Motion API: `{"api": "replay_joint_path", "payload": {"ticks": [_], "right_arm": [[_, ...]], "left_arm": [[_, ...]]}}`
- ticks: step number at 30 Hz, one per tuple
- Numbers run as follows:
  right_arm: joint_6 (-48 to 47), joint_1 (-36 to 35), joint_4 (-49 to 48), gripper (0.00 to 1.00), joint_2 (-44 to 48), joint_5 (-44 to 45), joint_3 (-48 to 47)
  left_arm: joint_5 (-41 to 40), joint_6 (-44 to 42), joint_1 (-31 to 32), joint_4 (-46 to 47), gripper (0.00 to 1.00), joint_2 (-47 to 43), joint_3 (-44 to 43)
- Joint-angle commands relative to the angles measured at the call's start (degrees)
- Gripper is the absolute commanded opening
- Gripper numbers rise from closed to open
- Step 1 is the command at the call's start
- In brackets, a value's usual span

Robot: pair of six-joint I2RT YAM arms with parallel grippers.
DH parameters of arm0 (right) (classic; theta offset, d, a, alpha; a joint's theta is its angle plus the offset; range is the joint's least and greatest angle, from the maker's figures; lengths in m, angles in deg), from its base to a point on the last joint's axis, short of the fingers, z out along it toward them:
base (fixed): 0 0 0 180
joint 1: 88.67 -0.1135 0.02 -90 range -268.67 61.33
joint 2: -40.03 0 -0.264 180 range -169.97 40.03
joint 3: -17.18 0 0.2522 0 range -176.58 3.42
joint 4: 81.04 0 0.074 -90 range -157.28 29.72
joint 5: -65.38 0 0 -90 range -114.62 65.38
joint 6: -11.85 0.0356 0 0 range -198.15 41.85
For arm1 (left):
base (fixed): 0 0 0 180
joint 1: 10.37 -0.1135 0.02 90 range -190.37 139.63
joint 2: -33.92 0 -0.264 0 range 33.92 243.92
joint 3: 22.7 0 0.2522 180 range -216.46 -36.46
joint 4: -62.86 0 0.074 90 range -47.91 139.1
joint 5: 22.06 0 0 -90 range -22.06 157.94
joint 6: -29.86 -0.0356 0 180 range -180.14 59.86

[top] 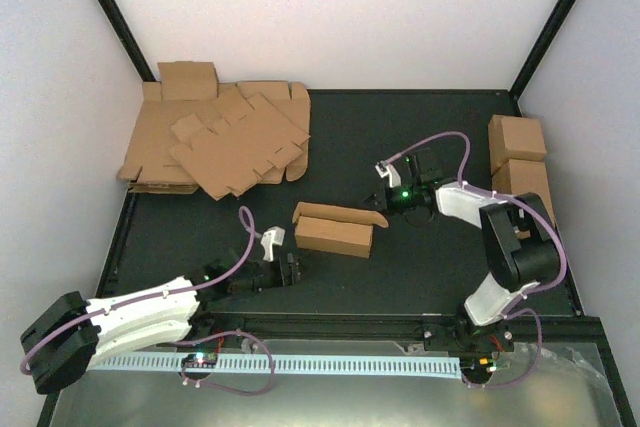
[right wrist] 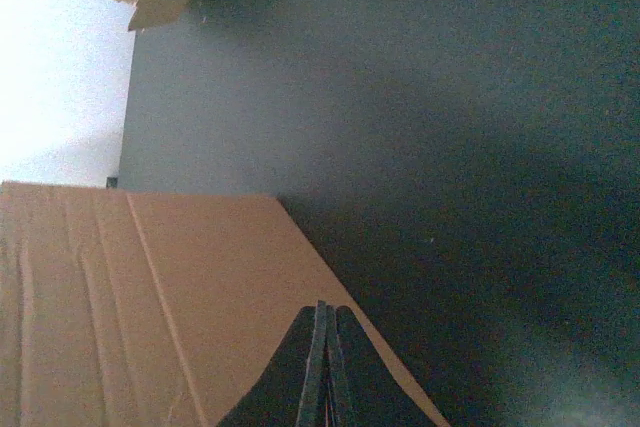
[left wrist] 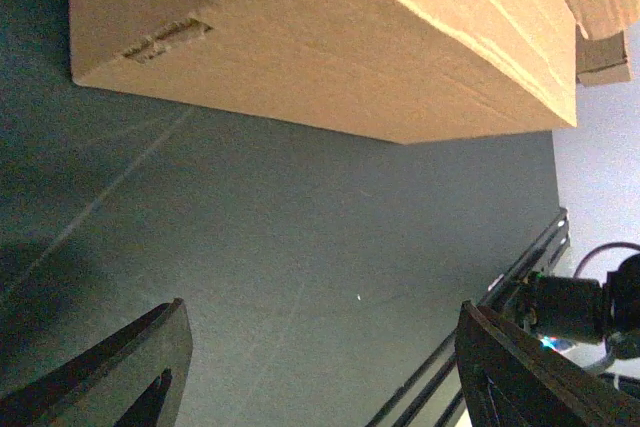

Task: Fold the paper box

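Note:
The paper box (top: 335, 230) lies mid-table as a long, low brown carton, its lid flap raised along the far side. My left gripper (top: 293, 269) rests just in front of the box's left end, open and holding nothing. In the left wrist view the box (left wrist: 330, 37) fills the top, and the gripper (left wrist: 325, 352) shows only dark mat between its spread fingers (left wrist: 120, 372). My right gripper (top: 385, 201) sits at the box's right end, shut. In the right wrist view its joined tips (right wrist: 322, 309) lie over a flat brown panel of the box (right wrist: 150, 297); I cannot tell whether they touch it.
A heap of flat cardboard sheets (top: 220, 137) fills the far left corner. Two brown cardboard cuboids (top: 517, 137) (top: 525, 185) stand along the right edge. White walls and a black frame border the dark mat (top: 430, 257).

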Motion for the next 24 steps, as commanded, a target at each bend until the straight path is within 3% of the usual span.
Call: {"api": "replay_joint_path", "payload": {"ticks": [1, 8, 24], "right_arm": [[0.94, 0.02, -2.96, 0.04, 3.94, -1.17, 2.56], [0.82, 0.07, -2.54, 0.03, 6.09, 0.47, 4.29], [-2.47, 0.10, 5.54, 0.05, 14.28, 9.11, 3.21]], "left_arm": [[-4.24, -0.06, -0.25, 1.06, 0.75, 0.47, 0.19], [-6.03, -1.38, -2.26, 0.67, 0.75, -1.64, 0.41], [3.50, -7.13, -13.98, 1.94, 0.76, 0.78, -1.34]]}}
